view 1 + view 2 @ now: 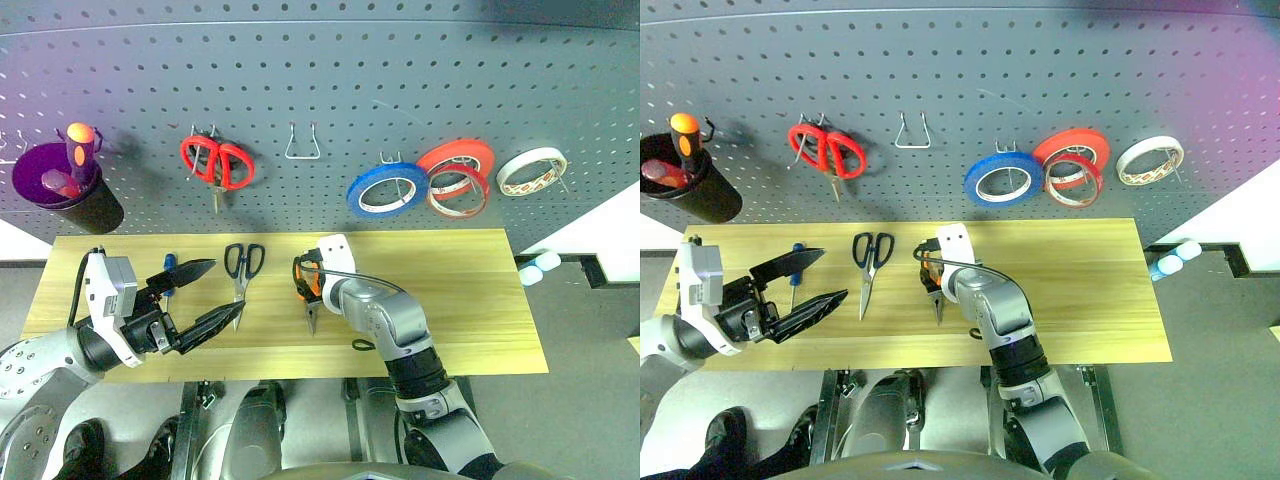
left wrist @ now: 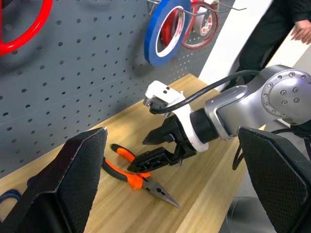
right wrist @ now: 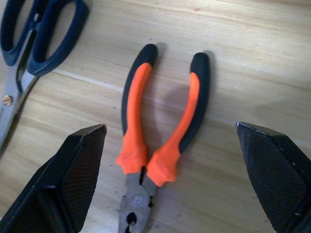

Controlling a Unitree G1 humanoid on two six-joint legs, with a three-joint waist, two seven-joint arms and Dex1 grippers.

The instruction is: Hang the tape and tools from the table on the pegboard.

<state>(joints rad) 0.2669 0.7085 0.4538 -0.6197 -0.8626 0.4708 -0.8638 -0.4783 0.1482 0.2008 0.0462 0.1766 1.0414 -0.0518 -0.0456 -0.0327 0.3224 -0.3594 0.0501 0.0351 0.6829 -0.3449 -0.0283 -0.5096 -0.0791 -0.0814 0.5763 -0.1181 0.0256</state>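
A workshop: a grey pegboard (image 1: 330, 90) with wire hooks carries red scissors (image 1: 216, 160) and tape rolls (image 1: 455, 175), and pliers (image 3: 155, 141) and scissors (image 1: 241, 272) lie on a plank bench (image 1: 470, 300) below it.

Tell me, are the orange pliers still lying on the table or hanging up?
Lying flat on the table. The pliers rest on the wood, handles spread, between the open fingers of the right claw, untouched.
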